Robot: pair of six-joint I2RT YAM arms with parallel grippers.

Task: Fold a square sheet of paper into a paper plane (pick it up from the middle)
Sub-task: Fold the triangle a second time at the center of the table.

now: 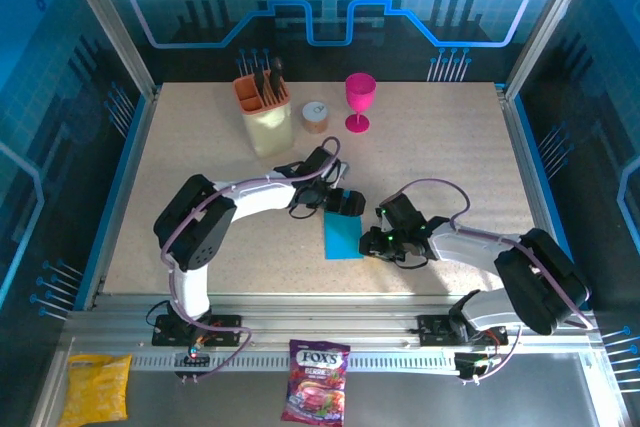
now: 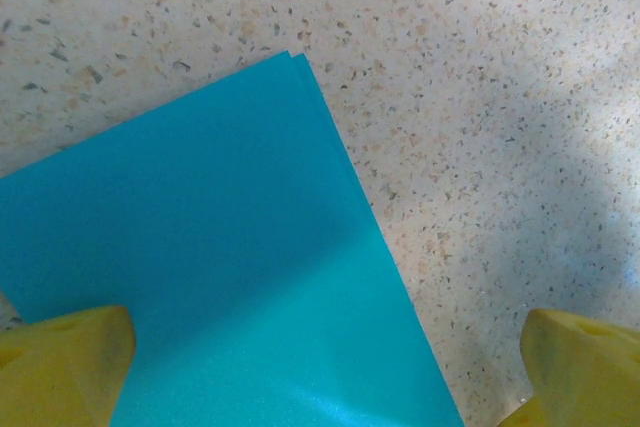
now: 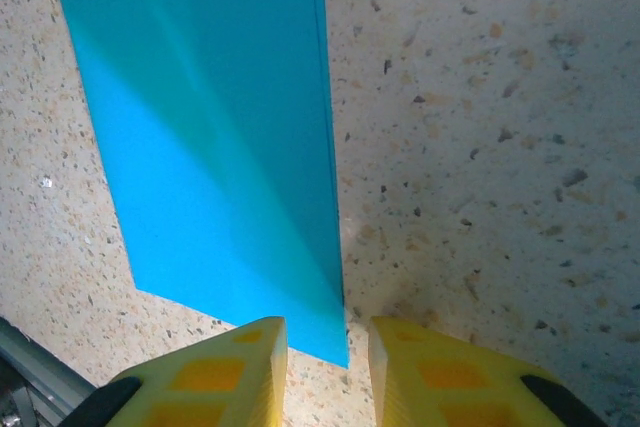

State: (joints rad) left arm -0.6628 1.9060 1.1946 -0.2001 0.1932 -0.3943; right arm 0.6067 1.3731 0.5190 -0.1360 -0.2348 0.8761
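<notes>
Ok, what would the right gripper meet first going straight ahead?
The square sheet of paper: its near corner lies just ahead of the right gripper, in line with its gap, though height is unclear.

The blue paper (image 2: 200, 277) lies flat on the speckled bench (image 2: 480, 97), with two layers showing at one corner. The left gripper (image 2: 325, 372) holds its yellow jaws wide apart.

The left arm (image 1: 205, 217) and right arm (image 1: 525, 267) share pale grey-white links, bulky black joints and black bases, each trailed by a thin lilac cable. Small green lights glow near the right wrist. The left gripper (image 2: 325, 367) and right gripper (image 3: 328, 367) have yellow fingers (image 3: 225, 382), the right's with orange inset panels.
</notes>
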